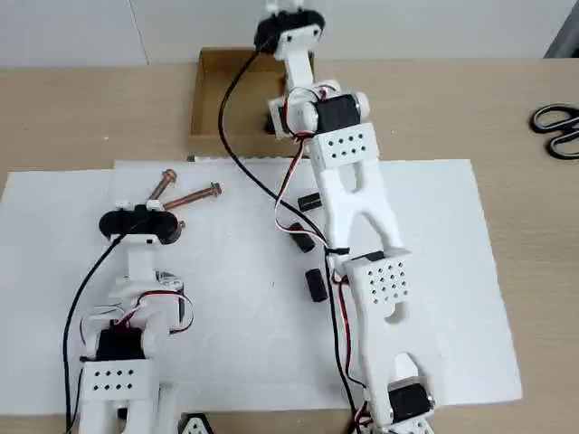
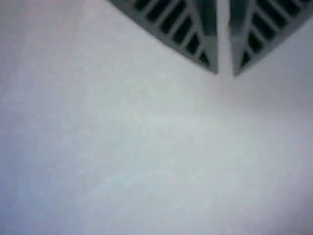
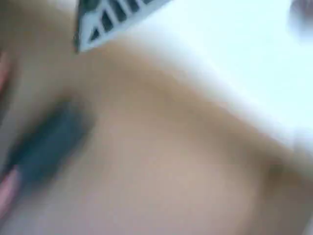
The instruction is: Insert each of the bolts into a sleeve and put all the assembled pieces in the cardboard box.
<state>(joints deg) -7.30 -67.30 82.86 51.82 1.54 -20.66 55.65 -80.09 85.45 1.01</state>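
Three bolts (image 1: 194, 196) lie loose on the paper (image 1: 434, 271), just off a corner of the cardboard box (image 1: 213, 99), long axes angled roughly toward the box. Left gripper (image 1: 143, 223) sits just beyond them from the box, so it's probably the arm for the pick. Its jaws are nearly pressed together, holding nothing. Right gripper (image 1: 288, 41) is over the box, state can't tell. Two assembled pieces lie on the box floor. Spare sleeves (image 1: 315, 285) sit farther out from the box, beside the right arm.
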